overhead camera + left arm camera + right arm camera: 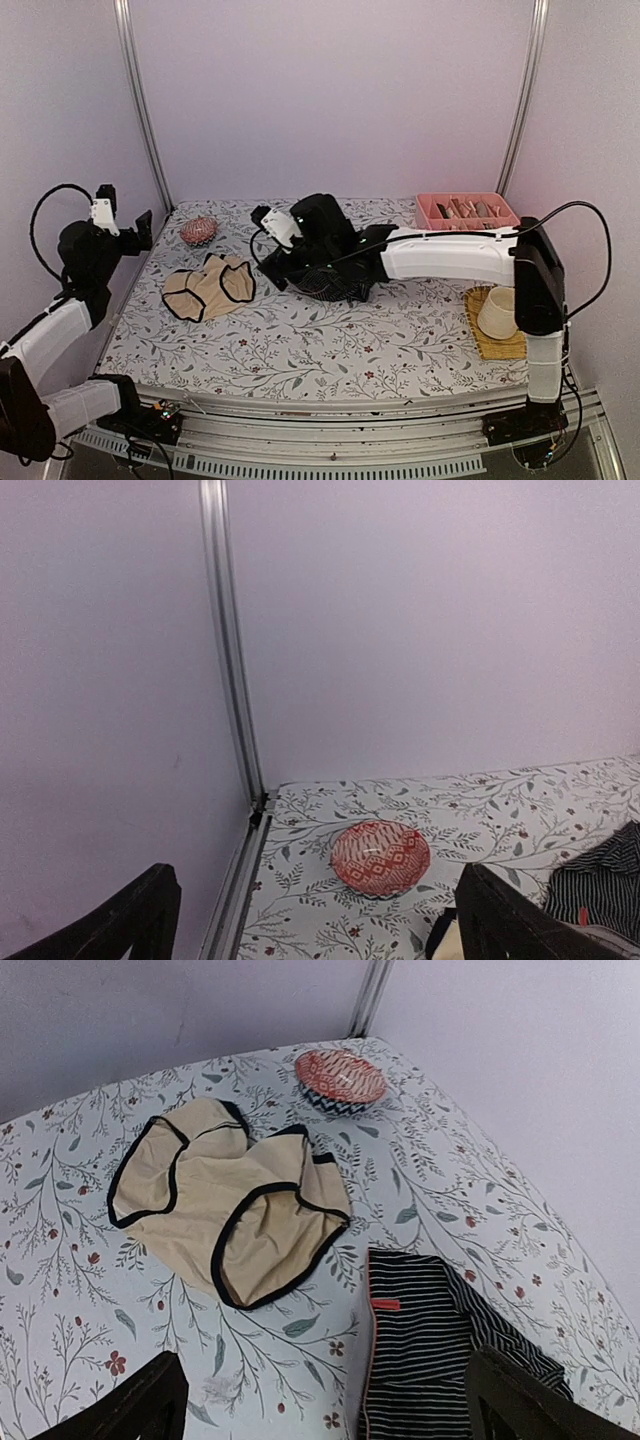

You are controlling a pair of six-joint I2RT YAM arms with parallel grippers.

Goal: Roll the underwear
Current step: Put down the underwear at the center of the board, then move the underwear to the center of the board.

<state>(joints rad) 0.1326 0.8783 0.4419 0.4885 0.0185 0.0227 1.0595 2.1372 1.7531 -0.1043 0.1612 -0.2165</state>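
Observation:
The dark navy striped underwear (pixel 430 1360) lies bunched on the floral table (pixel 300 340), partly under my right arm (pixel 340 282). My right gripper (pixel 335 1410) hovers well above the table near its left edge, open and holding nothing; from above it (pixel 268 248) sits mid-table. The beige underwear with black edging (pixel 230 1200) lies spread flat to the left (pixel 208 285). My left gripper (pixel 320 925) is open and empty, raised by the left wall (pixel 143 232), well away from both pieces. The navy piece (pixel 600 875) shows at that view's right edge.
A round red patterned thing (pixel 198 231) (pixel 380 857) (pixel 340 1078) sits near the back left corner. A pink tray (pixel 430 212) holding several items stands at the back right. A cream cup (pixel 497 312) rests on a woven mat (pixel 495 345) at the right edge.

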